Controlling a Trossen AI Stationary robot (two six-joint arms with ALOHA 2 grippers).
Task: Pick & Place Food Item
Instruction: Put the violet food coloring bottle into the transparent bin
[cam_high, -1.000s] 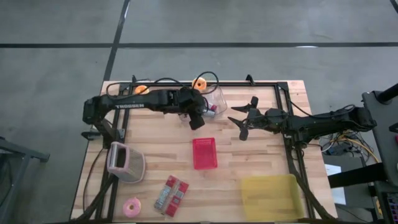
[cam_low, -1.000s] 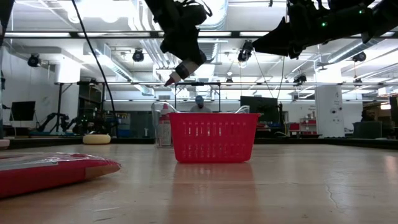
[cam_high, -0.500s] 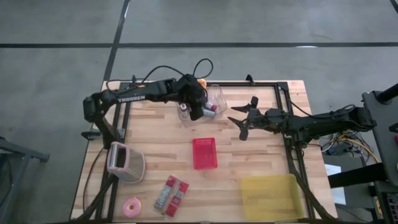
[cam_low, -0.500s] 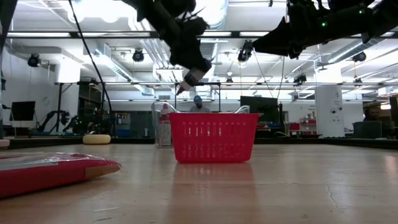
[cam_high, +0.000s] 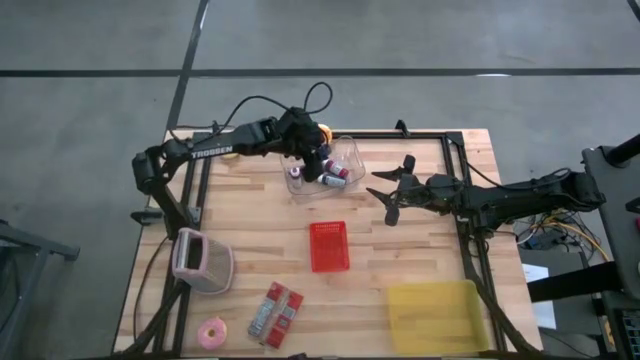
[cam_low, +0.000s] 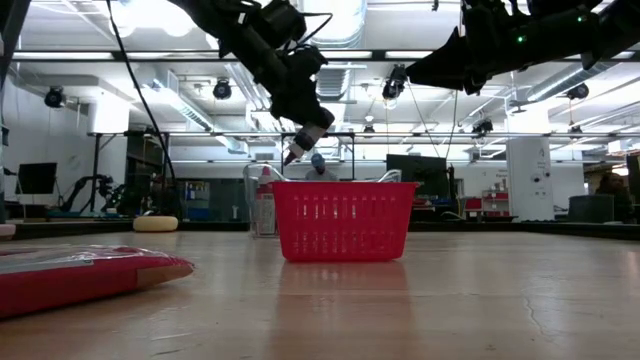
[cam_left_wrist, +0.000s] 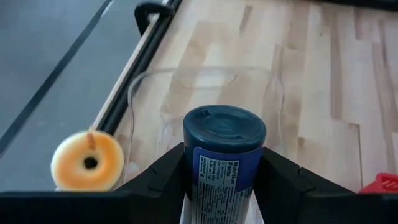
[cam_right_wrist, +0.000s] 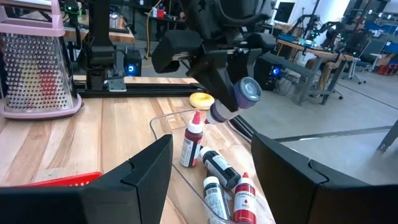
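Note:
My left gripper (cam_high: 318, 166) is shut on a small bottle (cam_left_wrist: 224, 158) with a dark blue base. It hangs over a clear plastic container (cam_high: 338, 163) at the table's far middle. The bottle also shows in the right wrist view (cam_right_wrist: 236, 98) and the low view (cam_low: 297, 152). The container (cam_right_wrist: 186, 180) holds several small colouring bottles, one upright (cam_right_wrist: 191, 142) and the others lying down. A red basket (cam_high: 329, 246) stands at the table's middle. My right gripper (cam_high: 390, 195) is open and empty, right of the container, above the table. My left gripper pinches the bottle's labelled body (cam_left_wrist: 205, 180) between its two fingers, one on each side. The capped end (cam_left_wrist: 224, 127) sticks out below the fingers. The fingers slant down from the table's left, across the bottle. The bottle is tilted and lifted clear above the container.
An orange ring (cam_left_wrist: 87, 160) lies at the far edge beside the container. A pink grater (cam_high: 200, 262), a red packet (cam_high: 276, 310) and a pink ring (cam_high: 212, 333) lie at the near left. A yellow tray (cam_high: 435, 315) sits at the near right.
My left gripper has gone toward the table's far edge with the bottle, from beside the container to over it. It has come down a little and stayed shut on the bottle.

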